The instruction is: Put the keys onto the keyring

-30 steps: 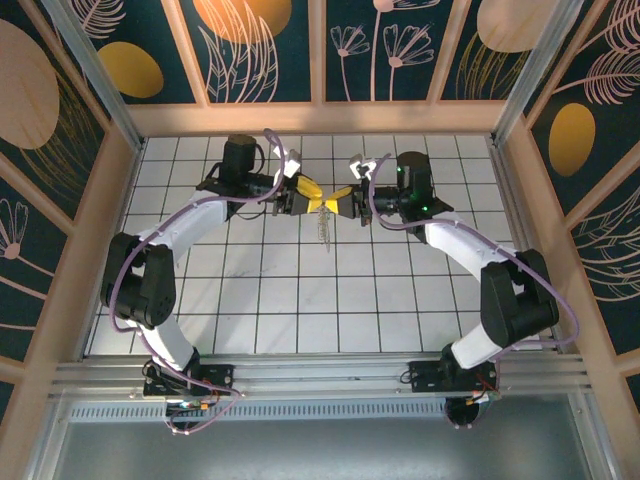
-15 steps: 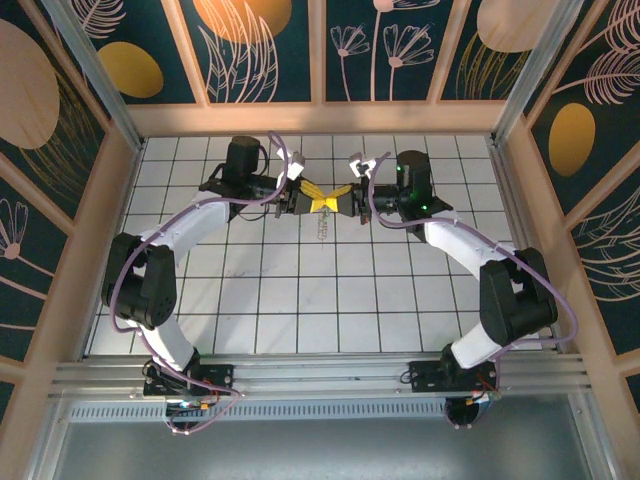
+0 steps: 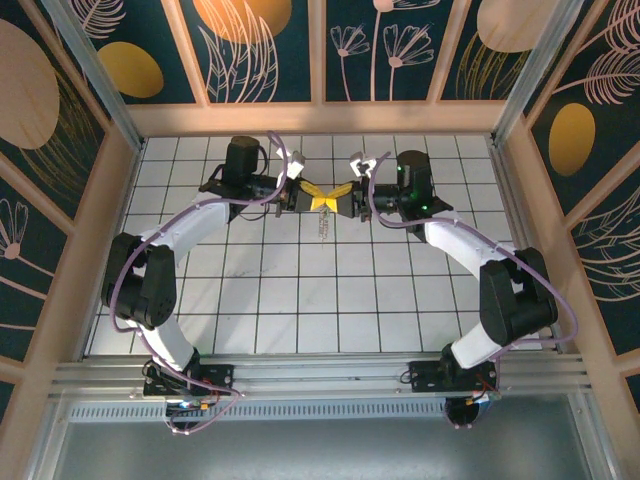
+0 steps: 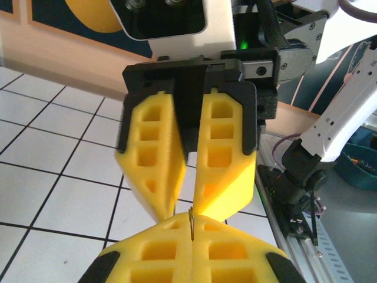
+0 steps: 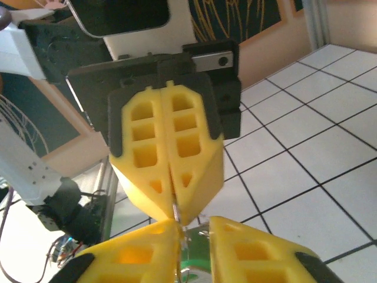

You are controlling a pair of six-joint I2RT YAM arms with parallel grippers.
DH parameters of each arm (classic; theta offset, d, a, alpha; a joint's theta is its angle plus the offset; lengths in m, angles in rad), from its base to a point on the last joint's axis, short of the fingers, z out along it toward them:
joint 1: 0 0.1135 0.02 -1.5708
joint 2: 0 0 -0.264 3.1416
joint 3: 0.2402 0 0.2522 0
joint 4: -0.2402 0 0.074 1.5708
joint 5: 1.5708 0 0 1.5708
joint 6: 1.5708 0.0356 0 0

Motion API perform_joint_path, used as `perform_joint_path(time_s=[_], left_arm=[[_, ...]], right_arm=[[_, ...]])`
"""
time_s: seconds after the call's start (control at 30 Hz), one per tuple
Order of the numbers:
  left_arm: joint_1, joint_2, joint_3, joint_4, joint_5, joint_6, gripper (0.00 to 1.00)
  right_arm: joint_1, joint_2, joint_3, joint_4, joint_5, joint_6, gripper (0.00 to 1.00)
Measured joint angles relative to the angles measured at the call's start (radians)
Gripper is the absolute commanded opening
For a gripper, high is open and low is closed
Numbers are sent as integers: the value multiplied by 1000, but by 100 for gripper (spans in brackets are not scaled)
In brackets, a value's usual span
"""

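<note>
Top external view: two robot arms curve inward over a white tiled surface (image 3: 260, 300). They meet tip to tip near the middle of its far edge, raised above the tiles. The left hand (image 3: 313, 196) and the right hand (image 3: 331, 200) touch at their yellow fingertips. A small silvery piece, probably the keys (image 3: 322, 227), hangs just below the meeting point, too small to make out in detail.

Left wrist view: the left hand's fingers are pressed fully together on a thin metal wire, most likely the keyring (image 4: 192, 216), which stands edge-on between them. Opposite, the right hand's fingers stand a little apart, one of them blurred, with nothing clearly pinched.

Likely risks: the whole load seems to depend on one narrow pinch. The wire is thin and smooth, so it could twist or slide out of the left hand and drop to the tiles. If the wire is snagged on a finger of the right hand, a retreat by that hand could drag the ring loose. A key not fully threaded could slip off the ring's open end.
</note>
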State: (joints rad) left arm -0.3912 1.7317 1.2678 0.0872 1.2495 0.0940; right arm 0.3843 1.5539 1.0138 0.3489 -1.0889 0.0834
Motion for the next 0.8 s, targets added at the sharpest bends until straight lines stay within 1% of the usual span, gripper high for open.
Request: perform_joint_path(time_s=[0.23, 0.4, 0.7, 0.73, 0.77, 0.8], left_arm=[[-2, -17, -71, 142, -51, -112, 0], [-2, -34, -100, 218, -74, -174, 0], [-7, -48, -105, 281, -82, -220, 0], [-7, -48, -105, 283, -81, -222, 0], [-8, -48, -105, 284, -82, -224, 0], [-9, -48, -105, 285, -81, -224, 0]], right_arm=[[-19, -76, -88, 91, 35, 54, 31], [-19, -87, -128, 159, 53, 90, 36], [0, -75, -139, 195, 79, 107, 37], [3, -71, -138, 195, 79, 107, 37], [7, -64, -138, 195, 82, 107, 34], [11, -58, -137, 195, 86, 107, 27]])
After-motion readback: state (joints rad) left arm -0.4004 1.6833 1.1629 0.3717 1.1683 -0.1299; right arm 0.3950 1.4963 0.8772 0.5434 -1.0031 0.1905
